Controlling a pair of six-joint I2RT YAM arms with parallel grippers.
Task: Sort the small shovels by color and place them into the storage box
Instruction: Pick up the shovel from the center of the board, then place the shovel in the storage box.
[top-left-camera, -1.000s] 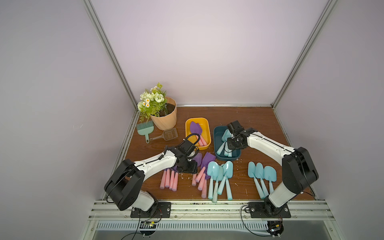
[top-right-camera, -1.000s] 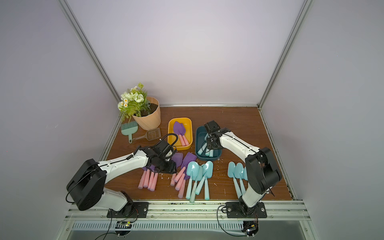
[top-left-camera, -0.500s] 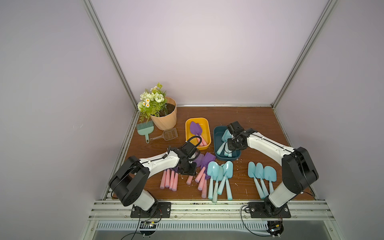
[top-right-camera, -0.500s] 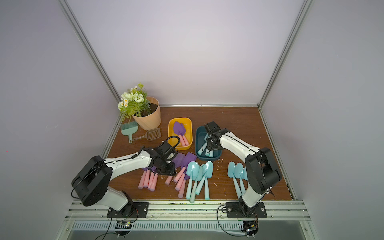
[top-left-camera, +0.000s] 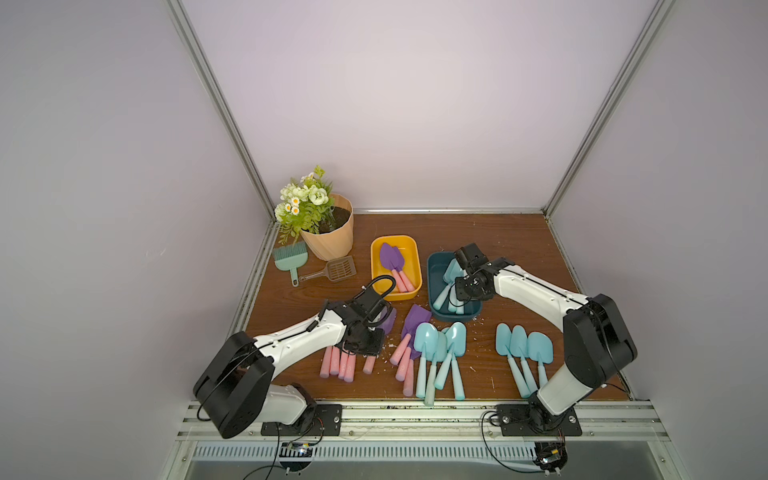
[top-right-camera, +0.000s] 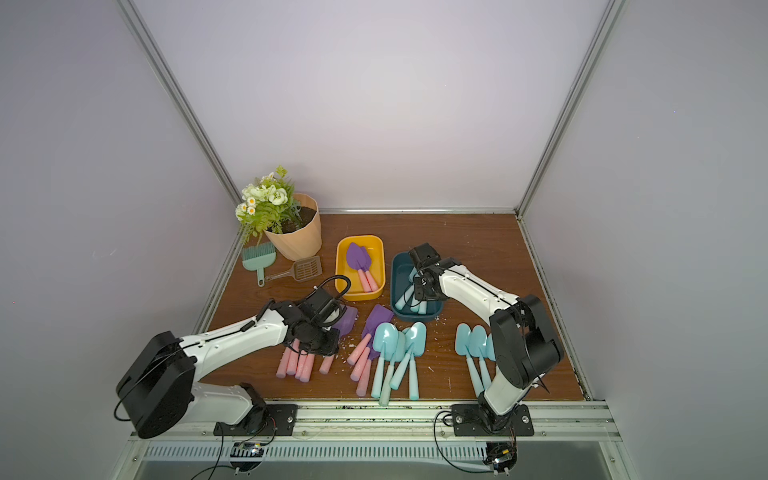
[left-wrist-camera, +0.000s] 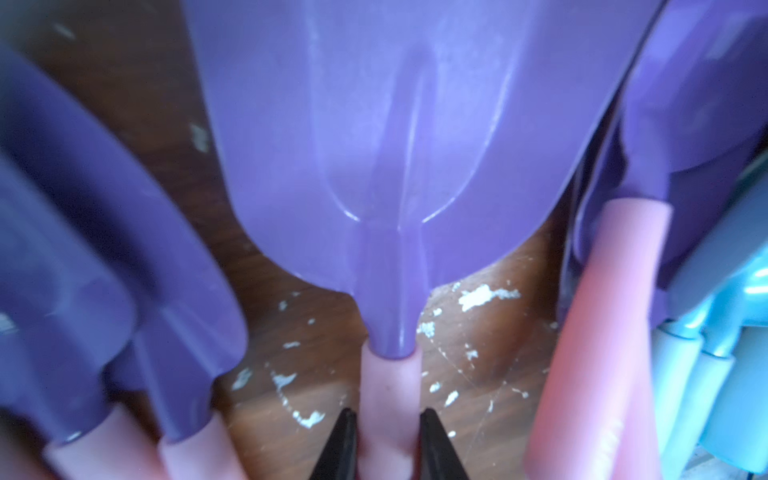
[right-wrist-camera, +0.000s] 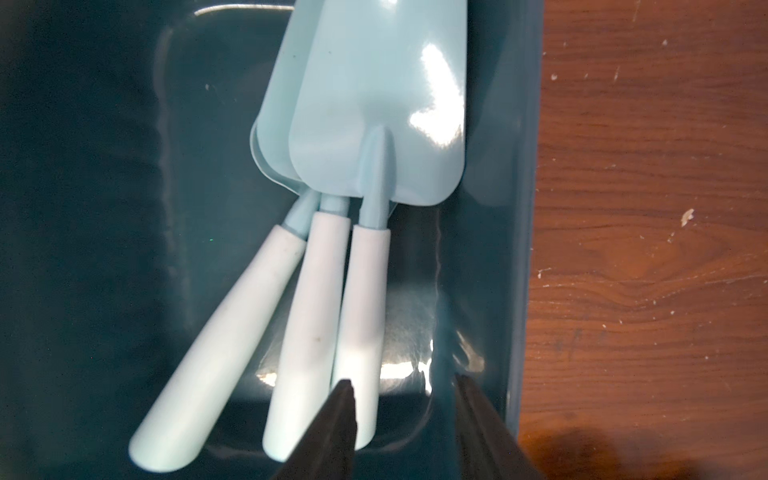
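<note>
My left gripper (left-wrist-camera: 388, 415) is shut on the pink handle of a purple-bladed small shovel (left-wrist-camera: 386, 145) lying on the table; in a top view this gripper (top-left-camera: 371, 338) sits low over the row of pink handles (top-left-camera: 338, 365). More purple shovels (top-left-camera: 415, 318) lie beside it. Two purple shovels (top-left-camera: 391, 257) rest in the yellow storage box (top-left-camera: 395, 239). My right gripper (right-wrist-camera: 402, 380) hangs open over the teal storage box (top-left-camera: 434, 266), just beside the handles of three light blue shovels (right-wrist-camera: 374, 124) lying inside. Loose light blue shovels (top-left-camera: 440, 345) and three more (top-left-camera: 523, 347) lie near the front.
A flower pot (top-left-camera: 328, 237), a green brush (top-left-camera: 291, 259) and a brown slotted scoop (top-left-camera: 338, 268) stand at the back left. Walls close in three sides. A metal rail (top-left-camera: 415, 409) runs along the front edge.
The left gripper has closed on one pink handle. The right arm has stayed over the teal box.
</note>
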